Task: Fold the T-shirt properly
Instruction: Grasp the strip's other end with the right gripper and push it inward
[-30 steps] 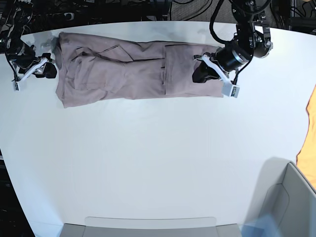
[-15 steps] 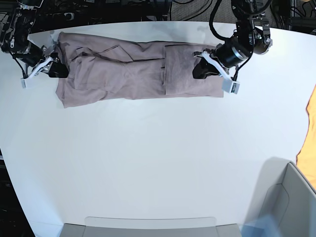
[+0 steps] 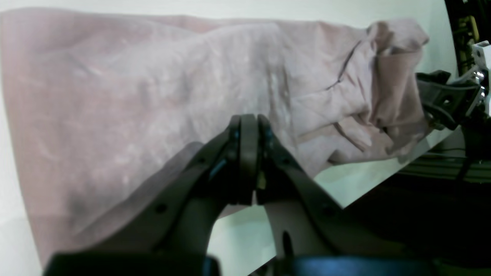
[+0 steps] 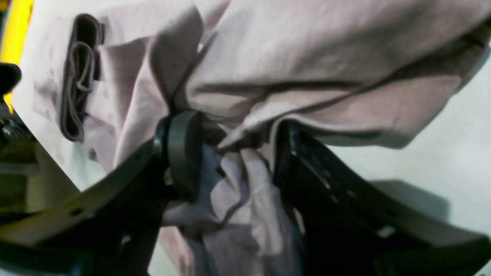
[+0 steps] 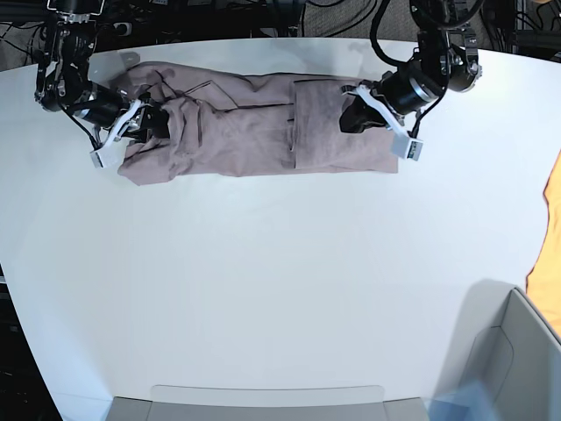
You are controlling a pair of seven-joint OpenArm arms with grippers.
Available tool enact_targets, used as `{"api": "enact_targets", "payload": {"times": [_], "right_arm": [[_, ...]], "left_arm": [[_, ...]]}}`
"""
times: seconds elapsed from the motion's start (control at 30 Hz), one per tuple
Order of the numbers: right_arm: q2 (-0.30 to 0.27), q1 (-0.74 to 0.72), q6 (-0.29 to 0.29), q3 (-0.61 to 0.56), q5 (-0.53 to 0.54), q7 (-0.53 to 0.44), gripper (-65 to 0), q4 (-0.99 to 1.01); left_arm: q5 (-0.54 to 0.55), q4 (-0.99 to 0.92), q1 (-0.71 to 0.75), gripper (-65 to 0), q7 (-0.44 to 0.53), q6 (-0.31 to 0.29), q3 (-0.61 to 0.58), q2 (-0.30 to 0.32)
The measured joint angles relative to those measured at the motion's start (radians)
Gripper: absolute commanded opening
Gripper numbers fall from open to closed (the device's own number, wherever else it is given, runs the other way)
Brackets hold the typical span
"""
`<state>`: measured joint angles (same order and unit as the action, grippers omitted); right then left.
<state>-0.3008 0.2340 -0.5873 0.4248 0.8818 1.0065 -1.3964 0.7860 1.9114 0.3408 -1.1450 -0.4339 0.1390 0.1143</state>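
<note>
While the T-shirt (image 5: 254, 127) lies stretched in a long band along the far side of the white desk (image 5: 280, 289), I have one arm at each of its ends. My left gripper (image 5: 355, 118) sits at the right end of the band in the base view, over the folded panel there, and its jaws are pressed flat together; in the left wrist view the left gripper (image 3: 249, 153) shows its two pads meeting with no cloth caught between them, the mauve fabric (image 3: 153, 96) spreading out beyond and below. My right gripper (image 5: 153, 123) is at the left end of the band in the base view, where the cloth is bunched and rumpled rather than flat. In the right wrist view the right gripper (image 4: 230, 153) has its jaws standing apart, with a wad of the shirt (image 4: 307, 57) gathered in the gap between them and folds draped over the fingers (image 4: 180, 145); the cloth touches both inner faces, but I cannot tell how firmly it is pinched. At the right edge of the desk a bright orange cloth (image 5: 548, 246) lies well apart from the shirt, and a grey bin (image 5: 500, 360) stands at the near right corner.
</note>
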Motion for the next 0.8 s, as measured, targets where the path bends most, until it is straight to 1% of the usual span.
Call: {"api": "enact_targets", "payload": {"times": [0.03,0.07,0.1,0.13,0.33,0.4,0.5,0.6,0.67,0.8], "right_arm": [[0.0,-0.006,0.0,-0.007,-0.02,-0.004,-48.0,0.0],[0.001,-0.014,0.0,-0.01,-0.037,-0.002,-53.4,0.001],[0.005,-0.02,0.0,-0.01,-0.06,0.0,-60.2,0.002],[0.01,-0.024,0.002,-0.01,-0.074,-0.001,-65.0,0.002],[0.012,-0.06,0.0,-0.002,-0.148,0.005,-65.0,0.003],[0.024,-0.078,0.0,0.065,-0.181,0.019,-65.0,0.008],[0.018,-0.114,0.0,0.169,-0.29,0.026,-65.0,0.013],[-0.011,-0.156,0.011,0.24,-0.452,0.04,-65.0,0.011],[-0.026,-0.17,0.016,0.25,-0.525,0.051,-65.0,-0.006],[-0.011,-0.175,0.019,0.238,-0.598,0.069,-65.0,-0.151]], "left_arm": [[0.0,0.0,0.0,-65.0,0.0,0.0,0.0,0.0],[0.0,0.0,0.0,-65.0,0.002,0.0,0.0,0.0],[0.0,0.0,0.0,-65.0,0.001,0.0,0.001,0.0],[0.0,0.0,0.0,-65.0,0.001,0.0,0.002,0.0],[0.0,0.0,0.022,-65.0,0.0,0.0,0.003,0.0],[0.0,0.0,0.02,-65.0,-0.002,0.0,0.003,0.0],[0.0,0.0,0.019,-65.0,0.002,0.0,0.005,0.001],[0.0,0.0,0.021,-65.0,-0.002,0.0,0.005,0.001],[0.0,0.0,0.021,-65.0,-0.002,0.0,0.005,0.002],[0.0,0.0,0.028,-65.0,-0.002,0.0,0.005,0.002]]}}
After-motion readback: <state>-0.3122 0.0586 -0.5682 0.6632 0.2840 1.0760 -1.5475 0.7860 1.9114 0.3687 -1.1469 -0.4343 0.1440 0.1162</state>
